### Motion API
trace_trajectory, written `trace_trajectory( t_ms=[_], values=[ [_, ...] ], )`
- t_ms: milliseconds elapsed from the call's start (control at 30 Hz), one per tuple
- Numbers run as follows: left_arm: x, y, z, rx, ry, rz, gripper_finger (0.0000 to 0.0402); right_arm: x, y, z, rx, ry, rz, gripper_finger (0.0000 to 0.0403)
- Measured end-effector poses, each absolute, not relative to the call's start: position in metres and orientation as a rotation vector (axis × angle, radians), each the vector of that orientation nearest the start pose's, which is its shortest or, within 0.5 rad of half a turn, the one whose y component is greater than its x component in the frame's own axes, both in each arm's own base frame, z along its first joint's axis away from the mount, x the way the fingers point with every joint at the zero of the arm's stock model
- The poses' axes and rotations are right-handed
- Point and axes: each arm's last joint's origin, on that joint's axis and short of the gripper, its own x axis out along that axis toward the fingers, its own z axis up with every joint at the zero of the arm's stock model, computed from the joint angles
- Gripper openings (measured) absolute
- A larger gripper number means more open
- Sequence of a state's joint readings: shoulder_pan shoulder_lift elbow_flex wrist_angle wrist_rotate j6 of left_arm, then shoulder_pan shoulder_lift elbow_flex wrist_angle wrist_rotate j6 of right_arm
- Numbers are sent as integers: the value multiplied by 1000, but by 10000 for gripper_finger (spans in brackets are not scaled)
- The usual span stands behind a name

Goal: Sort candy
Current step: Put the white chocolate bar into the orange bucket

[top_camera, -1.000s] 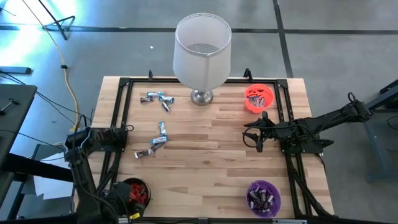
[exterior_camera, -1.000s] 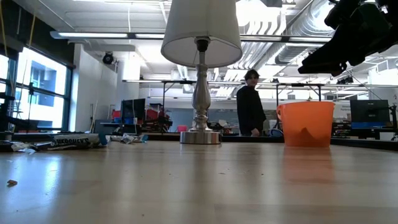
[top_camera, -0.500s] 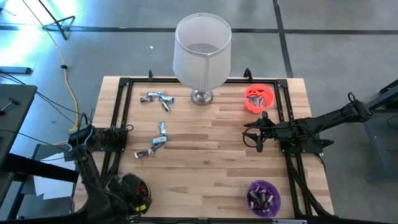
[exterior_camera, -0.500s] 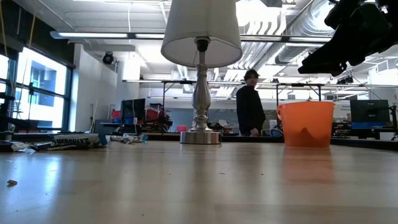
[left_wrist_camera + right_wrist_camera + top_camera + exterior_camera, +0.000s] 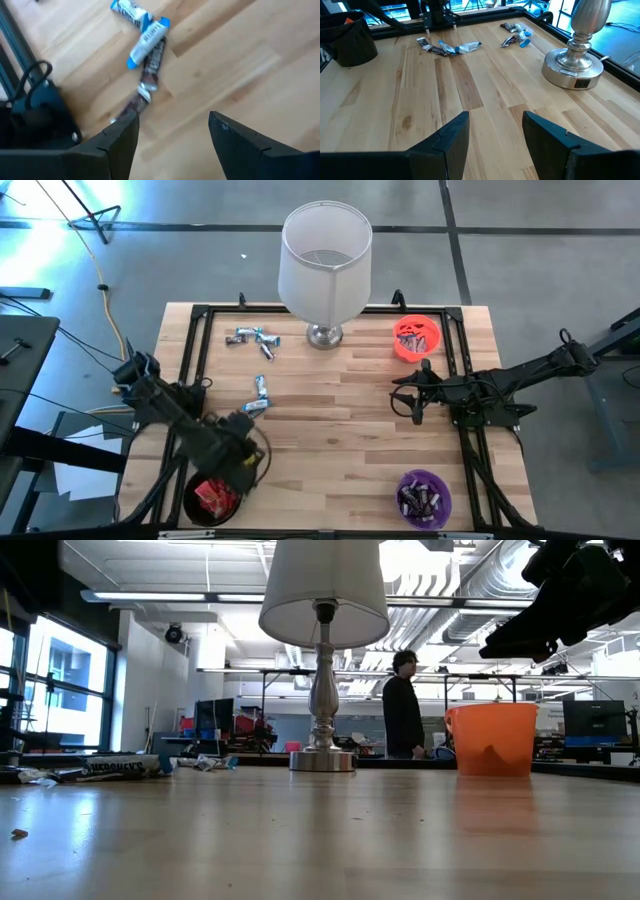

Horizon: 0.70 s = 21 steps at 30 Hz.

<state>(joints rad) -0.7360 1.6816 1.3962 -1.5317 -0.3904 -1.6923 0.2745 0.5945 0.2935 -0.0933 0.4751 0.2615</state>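
Left hand positioned over loose candy, nothing gripped.
Left hand (image 5: 172, 127): fingers apart, above desk (image 5: 340, 440), near candy (image 5: 145, 50) bars beside its left frame. Right hand (image 5: 495, 125): fingers apart, empty, mid-desk near the orange bowl (image 5: 416, 338).

A wooden table (image 5: 340, 430) with a black frame along its edges carries a lamp with a white shade (image 5: 325, 248) and a silver base (image 5: 573, 67), standing at the far edge near the middle. An orange bowl (image 5: 416, 338) sits just to the right of the lamp. A purple bowl (image 5: 424, 496) occupies the near right corner and a black bowl (image 5: 212, 498) the near left corner. A person in dark clothing (image 5: 402, 710) stands in the room beyond the table.
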Motion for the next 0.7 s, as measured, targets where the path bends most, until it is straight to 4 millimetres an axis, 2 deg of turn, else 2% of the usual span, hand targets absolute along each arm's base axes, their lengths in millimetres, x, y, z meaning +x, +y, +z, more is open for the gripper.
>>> trace_trajectory(
  t_ms=[300,533,700],
  values=[
    [228,-125,236,-314,1221,959,227,138,25,200,113,338,-244,180],
    [235,-103,230,-254,1224,1002,227,138,25,200,113,338,-244,180],
    [238,-83,222,-304,1297,1057,227,138,25,200,113,338,-244,180]
  ],
)
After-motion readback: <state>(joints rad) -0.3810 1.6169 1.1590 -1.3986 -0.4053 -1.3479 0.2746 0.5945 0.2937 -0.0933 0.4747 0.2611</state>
